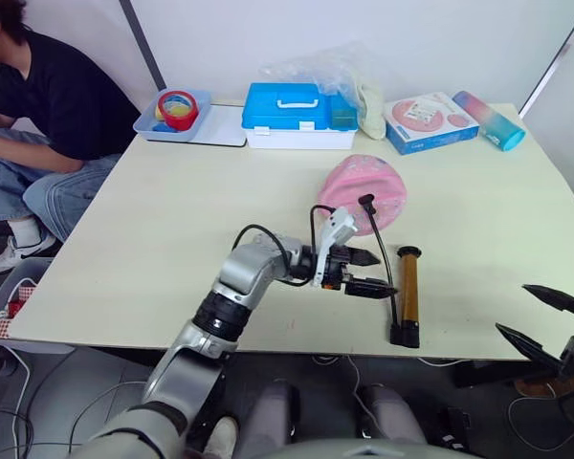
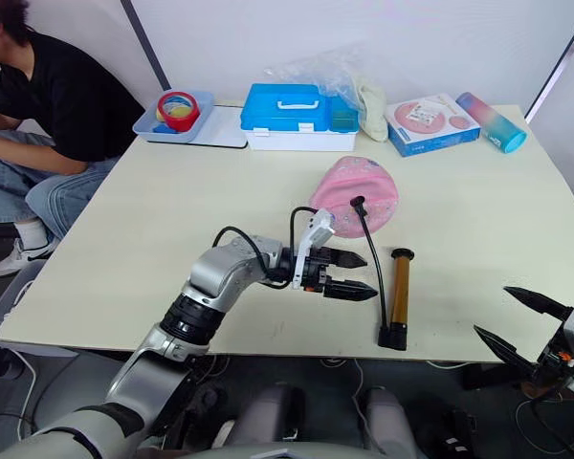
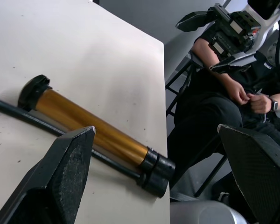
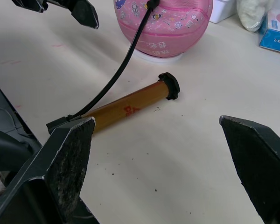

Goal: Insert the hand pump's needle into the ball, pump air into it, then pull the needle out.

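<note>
Your hand pump (image 1: pixel 408 295) lies flat near the table's (image 1: pixel 153 239) near edge, a bronze-gold barrel with black caps, its black hose (image 1: pixel 381 258) arching up to the ball (image 1: pixel 365 189). That ball is pink, printed and partly sagging, just beyond the pump. Your left gripper (image 1: pixel 370 273) hovers just left of the pump, fingers spread, holding nothing. Your right gripper (image 1: pixel 545 317) hangs off the near right edge, also spread.

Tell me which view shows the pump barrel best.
The left wrist view: the hand pump lies close, barrel and both black caps plain. The right wrist view shows most of it beside the ball; the head views show it farther off on the table.
</note>
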### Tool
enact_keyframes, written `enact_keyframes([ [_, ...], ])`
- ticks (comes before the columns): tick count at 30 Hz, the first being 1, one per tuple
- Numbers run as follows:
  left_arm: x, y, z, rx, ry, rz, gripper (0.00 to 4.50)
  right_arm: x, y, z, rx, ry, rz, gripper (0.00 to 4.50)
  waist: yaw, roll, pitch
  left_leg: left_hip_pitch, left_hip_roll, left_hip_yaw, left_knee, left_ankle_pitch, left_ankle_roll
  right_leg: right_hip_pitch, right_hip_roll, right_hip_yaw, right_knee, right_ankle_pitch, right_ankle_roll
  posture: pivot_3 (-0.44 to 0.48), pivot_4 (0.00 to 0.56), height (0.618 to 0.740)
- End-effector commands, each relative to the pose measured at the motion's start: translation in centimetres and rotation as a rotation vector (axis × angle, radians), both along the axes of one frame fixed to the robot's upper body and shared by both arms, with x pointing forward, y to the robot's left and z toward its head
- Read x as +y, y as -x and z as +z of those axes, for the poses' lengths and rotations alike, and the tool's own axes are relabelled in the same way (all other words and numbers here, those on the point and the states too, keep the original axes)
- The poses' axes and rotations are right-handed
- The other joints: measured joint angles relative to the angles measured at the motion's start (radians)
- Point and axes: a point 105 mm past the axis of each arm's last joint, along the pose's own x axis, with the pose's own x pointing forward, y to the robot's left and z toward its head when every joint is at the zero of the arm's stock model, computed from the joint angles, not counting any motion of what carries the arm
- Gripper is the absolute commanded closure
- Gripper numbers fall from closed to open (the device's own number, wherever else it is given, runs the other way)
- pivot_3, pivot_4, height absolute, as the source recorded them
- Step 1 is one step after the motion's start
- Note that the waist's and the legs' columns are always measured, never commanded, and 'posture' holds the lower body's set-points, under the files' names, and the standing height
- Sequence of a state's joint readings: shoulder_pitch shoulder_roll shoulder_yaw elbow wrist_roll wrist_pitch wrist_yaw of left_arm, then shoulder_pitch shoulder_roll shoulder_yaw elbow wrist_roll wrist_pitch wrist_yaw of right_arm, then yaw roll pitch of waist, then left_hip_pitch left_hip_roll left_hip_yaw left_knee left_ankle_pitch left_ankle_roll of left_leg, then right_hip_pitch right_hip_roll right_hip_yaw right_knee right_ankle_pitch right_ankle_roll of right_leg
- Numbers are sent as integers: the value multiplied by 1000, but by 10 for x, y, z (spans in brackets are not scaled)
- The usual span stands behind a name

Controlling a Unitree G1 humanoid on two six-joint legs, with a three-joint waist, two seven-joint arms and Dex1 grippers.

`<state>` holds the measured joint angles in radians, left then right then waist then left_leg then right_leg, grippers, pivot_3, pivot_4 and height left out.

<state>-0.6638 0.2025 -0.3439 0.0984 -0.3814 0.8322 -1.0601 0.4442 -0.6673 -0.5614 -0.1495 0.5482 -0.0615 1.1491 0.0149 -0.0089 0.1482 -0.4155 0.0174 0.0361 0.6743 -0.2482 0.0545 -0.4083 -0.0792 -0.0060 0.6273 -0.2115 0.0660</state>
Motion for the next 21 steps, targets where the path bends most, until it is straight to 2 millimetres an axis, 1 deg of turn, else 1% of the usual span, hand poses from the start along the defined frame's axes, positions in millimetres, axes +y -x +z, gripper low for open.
enact_keyframes([
  [1,-18,5,1,5,-23,-20,20,4,-2,8,-28,4,17,0,0,0,0,0,0,0,0,0,0,0,0,0,0,0,0,0,150,740],
  [5,-34,8,-4,51,-50,-8,20,6,-3,8,-30,4,21,0,0,0,0,0,0,0,0,0,0,0,0,1,0,0,0,0,150,740],
  [8,-43,6,-14,60,-141,33,20,7,-4,8,-32,3,24,0,0,0,0,0,-1,-1,0,0,0,0,0,1,0,0,1,0,150,740],
  [12,-48,7,-18,111,-168,49,20,8,-5,8,-35,3,26,0,-1,0,0,0,-1,0,0,0,0,0,0,1,0,0,0,0,150,740],
  [17,-51,7,-30,199,-243,93,20,9,-4,7,-37,3,26,0,0,-1,0,0,-1,-1,0,0,0,0,0,1,0,0,1,0,150,740],
  [21,-58,5,-32,327,-251,146,20,9,-5,6,-43,4,24,0,1,-1,1,-1,-1,-1,0,0,0,0,0,1,0,-1,2,0,150,740],
])
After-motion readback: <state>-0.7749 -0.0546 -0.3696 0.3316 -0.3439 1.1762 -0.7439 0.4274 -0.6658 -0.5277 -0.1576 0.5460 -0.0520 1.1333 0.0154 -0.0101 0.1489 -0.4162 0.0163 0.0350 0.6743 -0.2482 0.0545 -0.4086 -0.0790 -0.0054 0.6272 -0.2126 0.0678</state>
